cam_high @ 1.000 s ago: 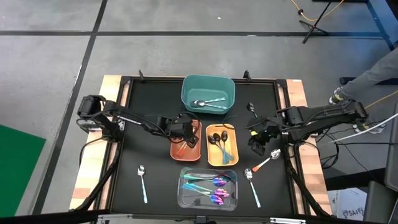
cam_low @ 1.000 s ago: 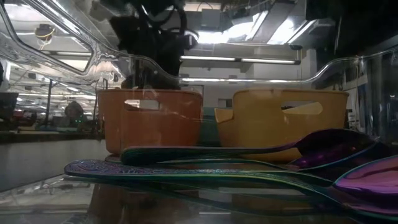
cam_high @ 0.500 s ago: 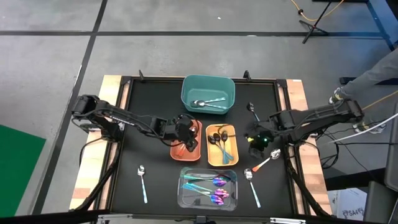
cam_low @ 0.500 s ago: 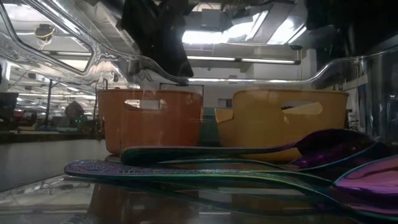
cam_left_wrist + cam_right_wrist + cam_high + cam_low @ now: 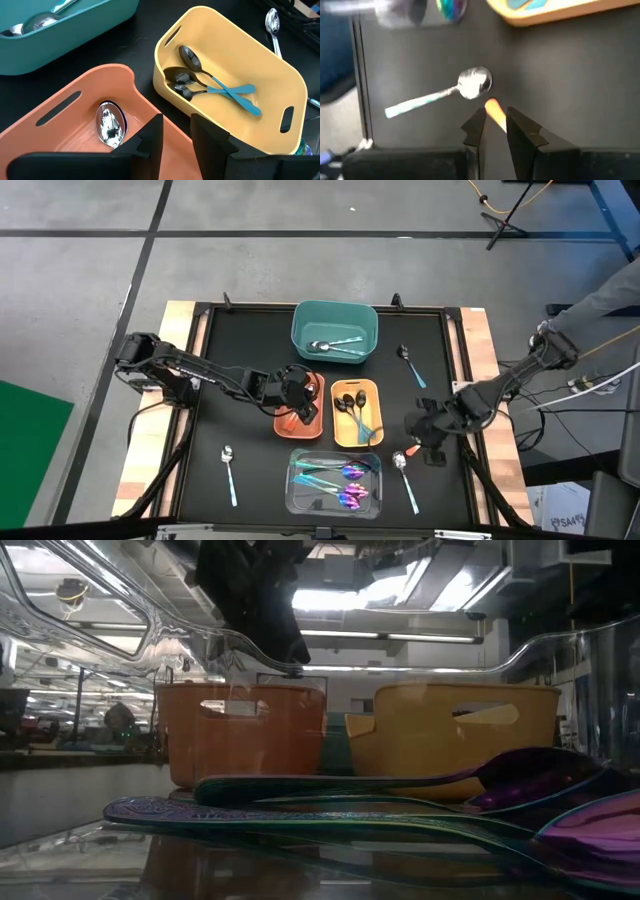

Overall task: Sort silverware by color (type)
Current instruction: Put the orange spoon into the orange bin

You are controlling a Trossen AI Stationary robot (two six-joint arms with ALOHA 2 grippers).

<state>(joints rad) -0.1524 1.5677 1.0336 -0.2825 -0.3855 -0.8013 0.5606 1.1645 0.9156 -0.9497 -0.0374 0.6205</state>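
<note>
My left gripper (image 5: 297, 400) hangs over the orange bin (image 5: 281, 426), open by a narrow gap (image 5: 177, 125) and holding nothing. A silver spoon head (image 5: 110, 124) lies in that bin. My right gripper (image 5: 424, 435) is over the orange-handled spoon (image 5: 411, 448) near the table's right side. Its fingers stand narrowly apart (image 5: 496, 117) over the orange handle (image 5: 493, 109), which lies on the mat. The head of a teal-handled spoon (image 5: 475, 82) lies just beyond. Iridescent spoons (image 5: 340, 485) lie in the clear bin. My right gripper's fingers (image 5: 476, 127) slant down over the orange handle near its free end (image 5: 491, 106). I cannot tell whether they touch it. The spoon lies flat on the mat.
The yellow bin (image 5: 337, 442) holds black-headed, teal-handled spoons (image 5: 210, 87), and the teal bin (image 5: 296, 345) holds silver ones. Loose teal-handled spoons lie at the near left (image 5: 229, 470), the far right (image 5: 410, 366) and the near right (image 5: 408, 488). A person's leg shows at the far right.
My right gripper has moved toward the table's near edge and down, and now stands over the orange-handled spoon. My left gripper has risen a little above the orange bin and then kept still. The spoons have not shifted.
</note>
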